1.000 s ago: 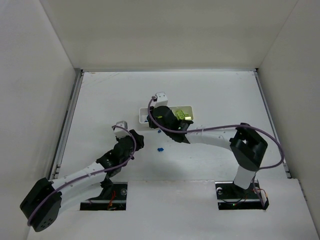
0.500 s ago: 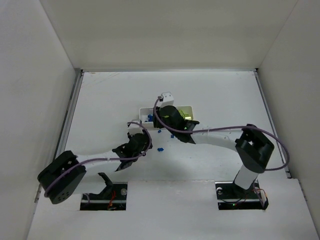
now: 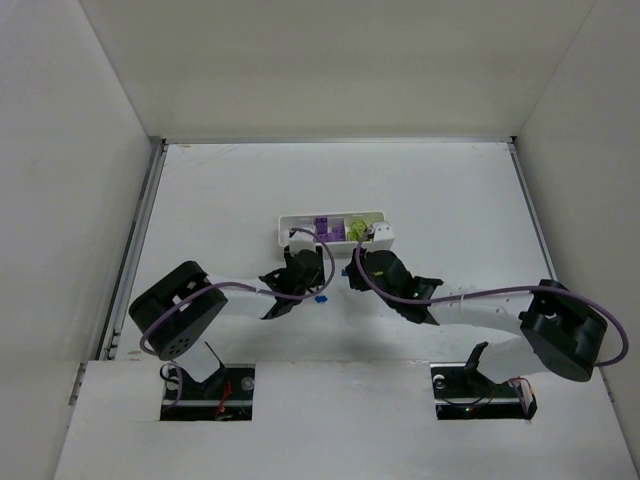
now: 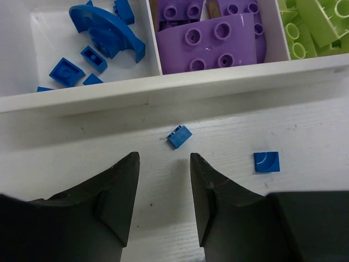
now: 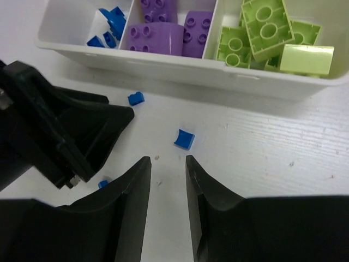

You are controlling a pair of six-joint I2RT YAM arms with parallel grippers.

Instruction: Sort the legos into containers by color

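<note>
Top external view, starting at the left. The left arm [image 3: 180, 312] is folded low over the white table [image 3: 450, 190]. Its big black joint sits far to the left. Its thin front part lies almost flat and runs to the right. The left gripper [image 3: 308, 272] points at the near wall of the tray [image 3: 300, 216] and stops just short of it.

Left wrist view: its two black fingers [image 4: 122, 185] stand apart, loose, with nothing between them. A small blue brick [image 4: 179, 136] lies tilted on the table just in front of the gap. It is near the tray wall but not touching it. A flat blue tile [image 4: 266, 162] lies off to the right.

The tray has three boxes in a row. The left box holds blue pieces [image 4: 109, 38]. The middle box holds purple blocks [image 4: 218, 46]. The right box holds green bricks [image 4: 311, 27].

On the right side, the right arm [image 3: 480, 305] has its black joint low and far to the right. Its long front part lies low and reaches left, toward the middle of the table. The right gripper [image 3: 352, 280] sits just beside the left gripper and also faces the tray.

Right wrist view: its fingers [image 5: 131, 191] are a little apart and hold nothing. The flat blue tile lies just ahead of the gap. A tiny blue bit [image 5: 102, 184] lies on the table between the two grippers.
</note>
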